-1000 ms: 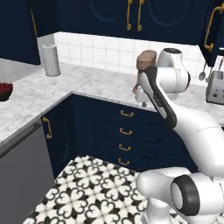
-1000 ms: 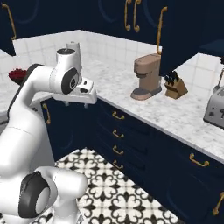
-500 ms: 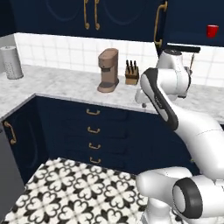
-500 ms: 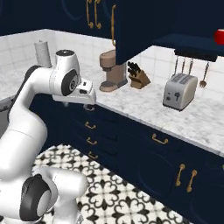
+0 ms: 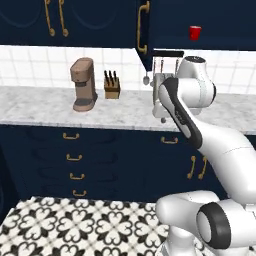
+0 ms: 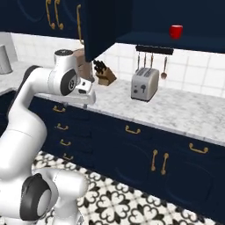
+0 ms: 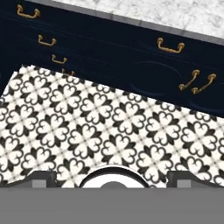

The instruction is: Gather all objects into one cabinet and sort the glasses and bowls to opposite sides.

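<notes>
One red cup (image 5: 195, 33) is seen standing upright on the shelf of the open wall cabinet (image 5: 200, 20), high above the counter (image 5: 60, 107), and it appears again in the right base view (image 6: 176, 31) above the toaster (image 6: 144, 85). The cabinet door (image 6: 103, 24) is swung out toward the room, presumably so that the shelf can be reached. No bowl or mug can be made out from here, so the gathering is judged to be far from done. The gripper (image 7: 112, 177) is held with its jaws spread fully apart and nothing between them; it is pointed down at the patterned floor (image 7: 87, 127) and the lower drawers (image 7: 87, 43), well apart from the cup. The arm (image 5: 185, 107) is folded close over the base, a carrying posture that is probably kept while the base is driven. A further drive and turn of the base to the right would be called for next.
</notes>
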Robot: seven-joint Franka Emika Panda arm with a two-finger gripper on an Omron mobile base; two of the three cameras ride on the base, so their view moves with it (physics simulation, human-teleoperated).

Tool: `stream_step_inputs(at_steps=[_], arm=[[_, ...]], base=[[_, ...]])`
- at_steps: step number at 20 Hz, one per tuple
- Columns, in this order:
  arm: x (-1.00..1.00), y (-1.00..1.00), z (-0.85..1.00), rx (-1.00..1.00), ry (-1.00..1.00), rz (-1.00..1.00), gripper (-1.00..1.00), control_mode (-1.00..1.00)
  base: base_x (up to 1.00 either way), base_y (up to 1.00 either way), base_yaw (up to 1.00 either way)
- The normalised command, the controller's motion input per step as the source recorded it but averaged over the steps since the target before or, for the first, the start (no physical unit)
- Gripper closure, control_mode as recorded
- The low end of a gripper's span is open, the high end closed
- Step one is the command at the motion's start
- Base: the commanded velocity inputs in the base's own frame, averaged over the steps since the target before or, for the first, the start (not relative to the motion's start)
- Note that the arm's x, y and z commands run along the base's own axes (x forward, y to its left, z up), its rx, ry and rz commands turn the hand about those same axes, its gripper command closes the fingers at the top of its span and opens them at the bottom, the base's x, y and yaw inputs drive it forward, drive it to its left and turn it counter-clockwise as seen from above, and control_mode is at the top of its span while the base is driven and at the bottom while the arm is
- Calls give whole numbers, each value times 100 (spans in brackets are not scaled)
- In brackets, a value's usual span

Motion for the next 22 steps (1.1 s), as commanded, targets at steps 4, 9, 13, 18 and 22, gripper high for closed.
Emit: stream_step_inputs(at_steps=[4,9,13,18,22], arm=[[0,0,0,0,0,0,-100,100],[0,0,0,0,0,0,-100,100],[0,0,0,0,0,0,-100,100],[0,0,0,0,0,0,-100,100],[0,0,0,0,0,0,-100,100]], base=[[-2,-64,-27],[-5,-70,-26],[25,-17,-27],[84,0,-21],[91,-1,-14]])
